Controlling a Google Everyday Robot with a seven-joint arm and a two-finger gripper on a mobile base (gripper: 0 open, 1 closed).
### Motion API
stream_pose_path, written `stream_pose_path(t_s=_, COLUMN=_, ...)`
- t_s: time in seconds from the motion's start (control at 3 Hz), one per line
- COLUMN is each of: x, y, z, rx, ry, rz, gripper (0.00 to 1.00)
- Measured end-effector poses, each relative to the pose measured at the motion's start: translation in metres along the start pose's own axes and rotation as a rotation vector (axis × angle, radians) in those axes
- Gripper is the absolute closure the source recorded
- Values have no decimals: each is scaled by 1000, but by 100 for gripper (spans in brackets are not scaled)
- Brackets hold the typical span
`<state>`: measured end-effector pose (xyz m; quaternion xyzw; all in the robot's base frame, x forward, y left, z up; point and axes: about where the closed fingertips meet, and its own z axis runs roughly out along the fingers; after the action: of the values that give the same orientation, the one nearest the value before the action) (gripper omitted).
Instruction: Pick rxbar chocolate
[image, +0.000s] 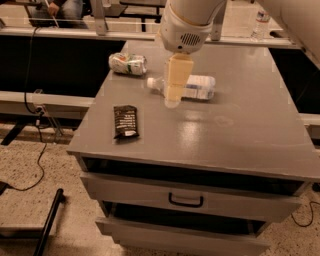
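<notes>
The rxbar chocolate (125, 121) is a small flat black wrapper with white text. It lies on the front left of the grey cabinet top (240, 135). My gripper (172, 100) hangs from the white arm above the middle of the top, to the right of and behind the bar, well apart from it. It partly covers the clear plastic water bottle (197, 86) lying on its side. A crushed green-and-white can (128, 63) lies at the back left.
The cabinet has a drawer with a black handle (186, 201) below the top. A black rail and cables lie on the floor at left (47, 225). Tables stand behind, with another bottle (258, 24) at back right.
</notes>
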<state>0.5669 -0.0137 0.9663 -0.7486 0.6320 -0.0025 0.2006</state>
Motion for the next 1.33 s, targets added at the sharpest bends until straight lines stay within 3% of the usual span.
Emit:
stream_pose_path(t_s=0.33, x=-3, y=1, z=7, rx=-15, ry=27, rz=-3, gripper=0)
stream_pose_path(t_s=1.0, x=-54, y=28, z=88, rx=-182, ry=70, rz=-57, gripper=0)
stream_pose_path(t_s=1.33, x=-62, y=36, z=115, rx=-230, ry=73, rz=-56, gripper=0)
